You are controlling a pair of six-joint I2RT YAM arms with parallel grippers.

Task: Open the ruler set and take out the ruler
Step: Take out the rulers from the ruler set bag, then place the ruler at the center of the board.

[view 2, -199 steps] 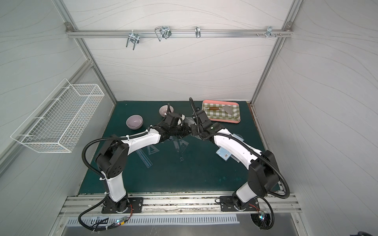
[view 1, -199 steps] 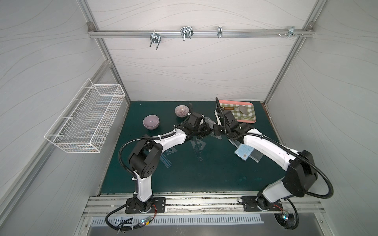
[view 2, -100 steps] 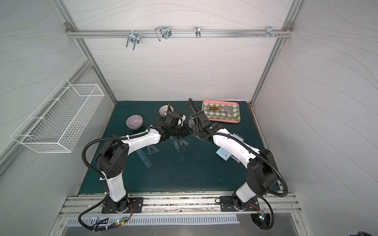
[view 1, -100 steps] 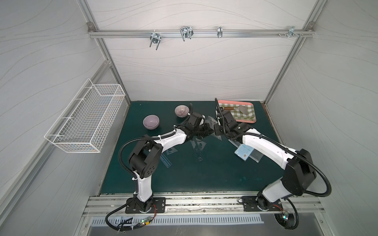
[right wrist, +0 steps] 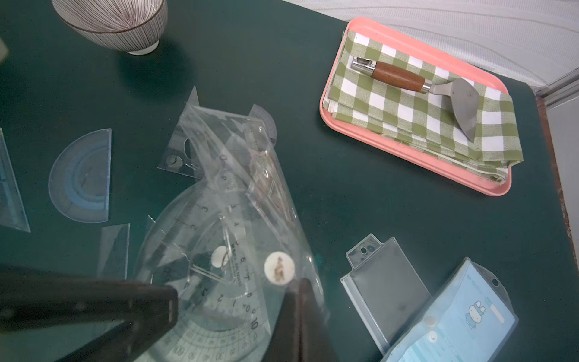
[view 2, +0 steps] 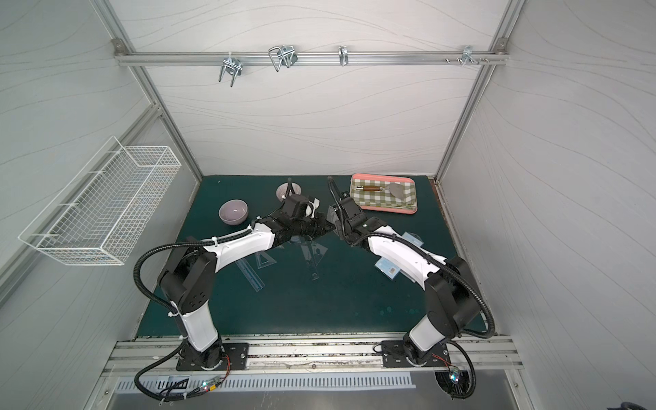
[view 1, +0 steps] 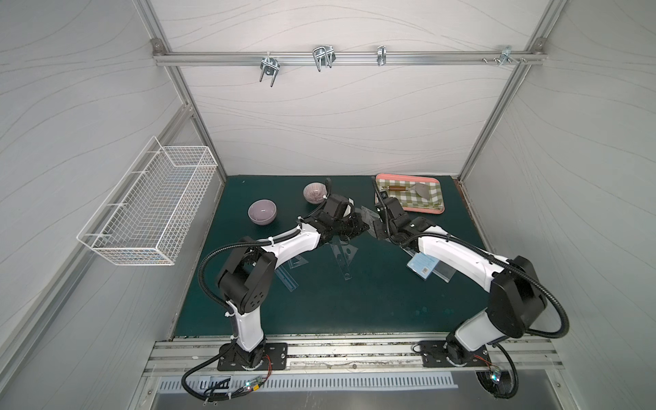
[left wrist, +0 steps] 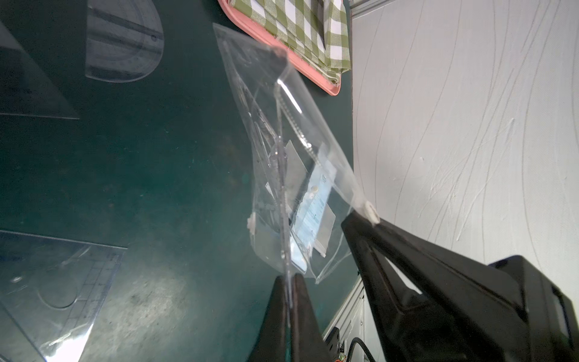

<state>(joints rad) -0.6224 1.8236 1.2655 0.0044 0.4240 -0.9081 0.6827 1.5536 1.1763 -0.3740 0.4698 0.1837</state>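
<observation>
Two grippers are shown clamped on one clear ruler-set pouch point(right wrist: 250, 194), which is held up over the green mat point(right wrist: 313, 78), near the pink tray point(right wrist: 407, 158) but apart from it. The left gripper point(left wrist: 289, 279) is pressed together on one edge of the plastic. The right gripper point(right wrist: 297, 285) is pinched shut on the flap, just beside a white snap button point(right wrist: 279, 268). In the left wrist view the flap is seen drawn away from the pouch's body.

Inside the plastic a ruler point(right wrist: 233, 219) numbered to ten and a clear protractor point(right wrist: 200, 341) can be made out. Neither has been taken out.

On the tray a green checked cloth point(right wrist: 407, 119) is folded, and a wood-handled blade point(right wrist: 398, 76) is laid across it. On the side of the tray towards the arms' bases, an empty clear case point(right wrist: 385, 288) and a blue-card pouch point(right wrist: 454, 319) are laid just beside each other. On the far side of the held pouch from the tray, a striped bowl point(right wrist: 116, 22) and a loose blue protractor point(right wrist: 83, 180) are seen. A lilac bowl point(view 1: 262, 212) is seen farther still from the tray in both top views.
</observation>
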